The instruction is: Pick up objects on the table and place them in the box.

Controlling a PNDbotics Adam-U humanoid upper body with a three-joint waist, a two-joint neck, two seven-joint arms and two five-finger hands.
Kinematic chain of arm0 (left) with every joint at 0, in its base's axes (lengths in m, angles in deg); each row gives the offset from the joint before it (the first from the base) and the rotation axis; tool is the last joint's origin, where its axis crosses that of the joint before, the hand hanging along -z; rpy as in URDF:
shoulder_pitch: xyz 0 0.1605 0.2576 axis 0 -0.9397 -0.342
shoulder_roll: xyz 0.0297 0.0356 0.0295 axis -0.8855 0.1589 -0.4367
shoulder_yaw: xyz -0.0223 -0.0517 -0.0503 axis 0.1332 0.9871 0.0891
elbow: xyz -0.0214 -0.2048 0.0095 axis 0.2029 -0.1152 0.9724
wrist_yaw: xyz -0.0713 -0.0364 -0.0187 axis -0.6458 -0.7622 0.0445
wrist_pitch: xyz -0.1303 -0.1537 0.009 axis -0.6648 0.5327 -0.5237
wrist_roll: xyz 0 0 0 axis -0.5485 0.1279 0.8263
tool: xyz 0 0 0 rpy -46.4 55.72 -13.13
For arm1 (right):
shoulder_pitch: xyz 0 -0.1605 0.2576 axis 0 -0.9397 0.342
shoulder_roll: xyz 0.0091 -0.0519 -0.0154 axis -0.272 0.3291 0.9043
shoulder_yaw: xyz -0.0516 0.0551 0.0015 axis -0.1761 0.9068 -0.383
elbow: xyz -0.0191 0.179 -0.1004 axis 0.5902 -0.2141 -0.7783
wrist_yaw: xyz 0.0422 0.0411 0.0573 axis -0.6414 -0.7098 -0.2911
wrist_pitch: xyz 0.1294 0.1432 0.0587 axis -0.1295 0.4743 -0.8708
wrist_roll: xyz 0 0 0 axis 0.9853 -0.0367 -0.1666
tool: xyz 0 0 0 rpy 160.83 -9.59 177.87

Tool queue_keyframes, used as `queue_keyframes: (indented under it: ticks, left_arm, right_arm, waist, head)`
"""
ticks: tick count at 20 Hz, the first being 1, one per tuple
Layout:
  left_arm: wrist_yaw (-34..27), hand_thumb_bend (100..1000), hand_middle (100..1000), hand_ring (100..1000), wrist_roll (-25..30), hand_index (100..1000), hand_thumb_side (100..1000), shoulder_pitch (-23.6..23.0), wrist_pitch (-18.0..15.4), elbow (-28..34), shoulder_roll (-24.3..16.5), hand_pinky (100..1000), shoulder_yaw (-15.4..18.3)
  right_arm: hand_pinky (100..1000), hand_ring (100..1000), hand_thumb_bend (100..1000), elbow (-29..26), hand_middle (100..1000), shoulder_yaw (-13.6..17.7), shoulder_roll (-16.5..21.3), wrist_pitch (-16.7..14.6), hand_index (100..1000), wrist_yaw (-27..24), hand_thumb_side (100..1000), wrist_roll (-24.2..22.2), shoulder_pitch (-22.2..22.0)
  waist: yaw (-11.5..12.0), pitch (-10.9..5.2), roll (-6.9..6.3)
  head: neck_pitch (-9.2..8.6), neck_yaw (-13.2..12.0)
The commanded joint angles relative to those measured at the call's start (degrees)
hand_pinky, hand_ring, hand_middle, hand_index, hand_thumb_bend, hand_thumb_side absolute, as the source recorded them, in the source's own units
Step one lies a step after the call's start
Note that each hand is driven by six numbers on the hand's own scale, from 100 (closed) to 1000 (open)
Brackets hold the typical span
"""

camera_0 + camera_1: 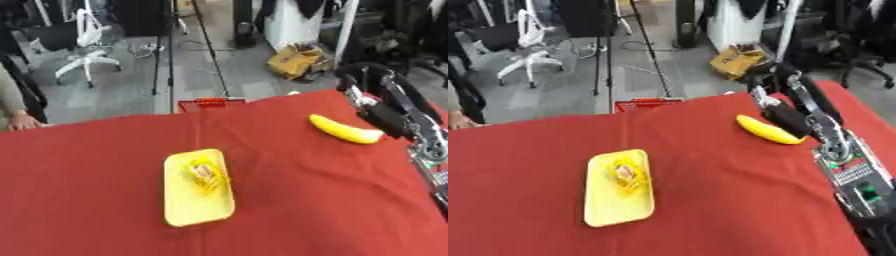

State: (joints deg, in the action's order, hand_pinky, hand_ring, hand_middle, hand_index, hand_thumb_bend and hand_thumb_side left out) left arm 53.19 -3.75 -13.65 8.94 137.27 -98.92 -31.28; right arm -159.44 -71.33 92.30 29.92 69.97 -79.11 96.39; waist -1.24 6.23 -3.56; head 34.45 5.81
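Observation:
A yellow banana [343,131] lies on the red tablecloth at the right. My right hand [787,119] comes in from the right on its black arm and hangs over the banana's right end, covering it; it does not touch the fruit. A yellow oblong tray [197,202] sits mid-table with a small yellowish wrapped thing [203,172] on it. A red box [210,104] shows just past the table's far edge, only its rim visible. My left hand appears in neither view.
The red table [96,175] fills the lower part of both views. Beyond its far edge are grey floor, a white office chair [83,45], a black stand pole [169,55] and a tan bag [297,61].

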Motion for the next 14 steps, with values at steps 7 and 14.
queue_keyframes:
  ticks: [7,14]
  left_arm:
    - [-0.6,831,847,782,0.5,851,988,0.2,-0.5,0.6,-0.9,685,-0.2]
    - [-0.9,829,847,782,0.5,851,987,0.1,-0.6,0.7,-0.8,685,-0.2]
  right_arm:
    - [657,641,178,-0.6,703,3.3,1.0,0.5,802,3.4,675,-0.8,-2.6]
    - [651,638,192,-0.2,699,3.8,0.5,0.6,800,3.7,662,-1.0,-3.0]
  waist:
    - [-0.5,-0.57,0.37]
    - [-0.5,-0.48,0.38]
  head:
    - [-0.93,0.2]
    - [-0.76,0.6]
